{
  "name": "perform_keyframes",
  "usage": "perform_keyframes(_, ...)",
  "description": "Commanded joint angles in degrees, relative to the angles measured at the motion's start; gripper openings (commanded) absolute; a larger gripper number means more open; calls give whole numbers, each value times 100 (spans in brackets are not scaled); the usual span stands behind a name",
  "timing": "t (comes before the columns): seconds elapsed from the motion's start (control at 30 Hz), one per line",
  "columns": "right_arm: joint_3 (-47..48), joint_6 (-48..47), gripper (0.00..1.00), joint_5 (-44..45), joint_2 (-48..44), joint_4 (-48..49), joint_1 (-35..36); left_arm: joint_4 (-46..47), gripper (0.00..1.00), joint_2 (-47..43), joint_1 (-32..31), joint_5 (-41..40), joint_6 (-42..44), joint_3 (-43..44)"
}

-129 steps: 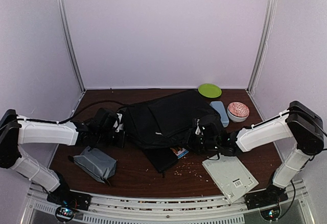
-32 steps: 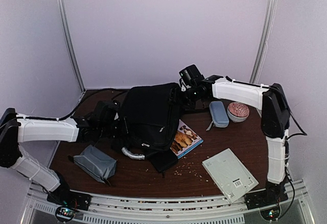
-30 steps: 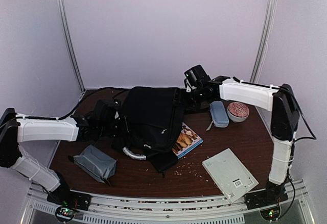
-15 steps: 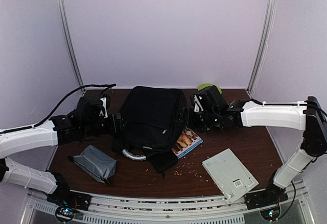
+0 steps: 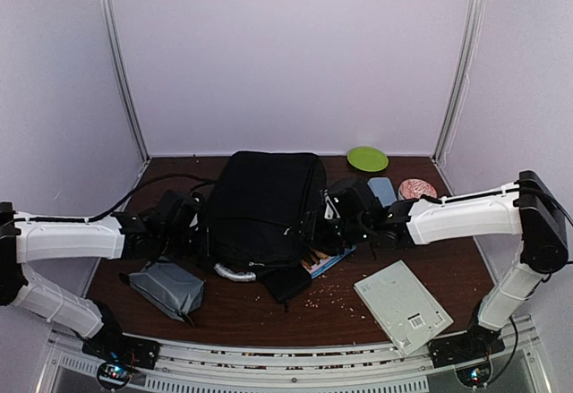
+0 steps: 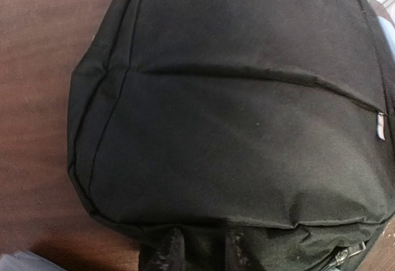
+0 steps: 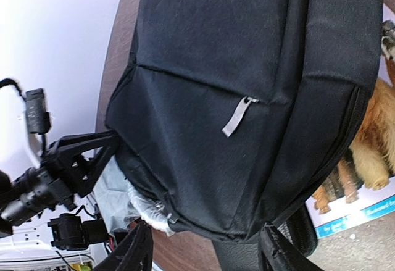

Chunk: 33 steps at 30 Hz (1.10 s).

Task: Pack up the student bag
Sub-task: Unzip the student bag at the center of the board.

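Observation:
The student bag [image 5: 261,203] lies flat in the middle of the table, black, its grey-white handle [image 5: 235,273] poking out at the near edge. It fills the left wrist view [image 6: 234,98]. My left gripper [image 5: 193,232] sits at the bag's left near corner, and its narrow-set fingertips [image 6: 170,252] have black fabric between them. My right gripper [image 5: 322,225] hovers at the bag's right side with its fingers [image 7: 139,252] wide apart, open. In the right wrist view the bag [image 7: 247,67] and its grey zip pull [image 7: 237,115] lie just beyond them.
A dog-picture book [image 5: 324,257] and a flat black case [image 5: 285,282] stick out from under the bag. A grey pouch [image 5: 166,287] lies near left and a white pad [image 5: 403,308] near right. A green plate [image 5: 367,158], blue case [image 5: 383,189] and pink bowl [image 5: 416,187] stand at the back right.
The right gripper has swung from the bag's far right corner down to its right side and narrowed. The left gripper opened, dropped to the bag's near left corner and closed again.

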Motion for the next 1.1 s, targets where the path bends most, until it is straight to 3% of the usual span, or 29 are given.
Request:
perform_keyframes(0.0,-207,372,57,122,-197,337,133,612,15,114,12,231,-61,-162)
perform_keyframes(0.2,-366,792,59,81,38,585,217,797,0,47,15,270,12,-372)
perform_keyframes(0.63,-336,1370,56,-49,611,1091,213,1246,0,-253,18,580,22,-643)
perform_keyframes(0.73,-330,1472,46,-108,707,1273,200,1310,0,-271,18,659,43,-664)
perform_keyframes(0.97,-320,1557,1,-15,481,1739,167,1193,0,-379,17,523,240,-363)
perform_keyframes(1.07,-262,1508,0,72,203,1782,59,993,0,-359,41,423,475,167)
